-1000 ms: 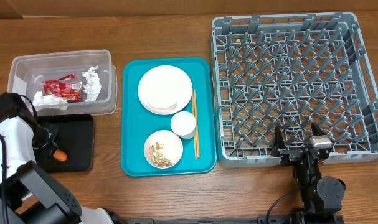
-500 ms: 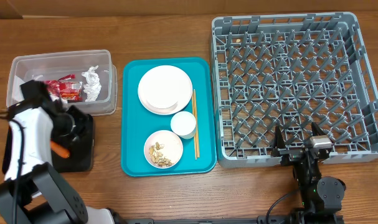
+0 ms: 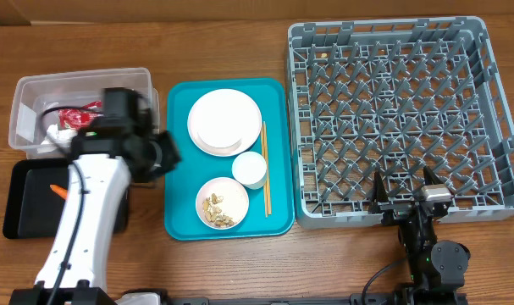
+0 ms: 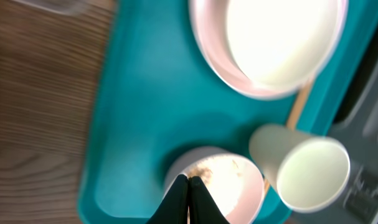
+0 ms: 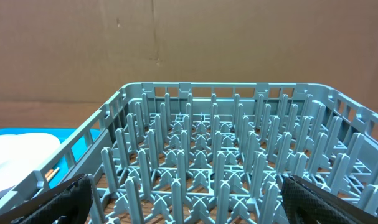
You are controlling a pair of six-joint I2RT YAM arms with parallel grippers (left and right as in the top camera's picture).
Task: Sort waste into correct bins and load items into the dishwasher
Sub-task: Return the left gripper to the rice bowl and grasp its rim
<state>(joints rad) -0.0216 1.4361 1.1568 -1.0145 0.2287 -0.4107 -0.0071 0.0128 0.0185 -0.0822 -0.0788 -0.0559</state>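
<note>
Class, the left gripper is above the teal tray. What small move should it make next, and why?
Probably open the left gripper and ease down toward the bowl of crumbs. Its jaws are shut and empty high over the teal tray's left edge, short of that bowl, whose crumbs are unsorted waste; the carrot piece already lies in the black tray.

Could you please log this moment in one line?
left pincer shut, over teal tray | right pincer open by dish rack | carrot piece in black tray
</note>
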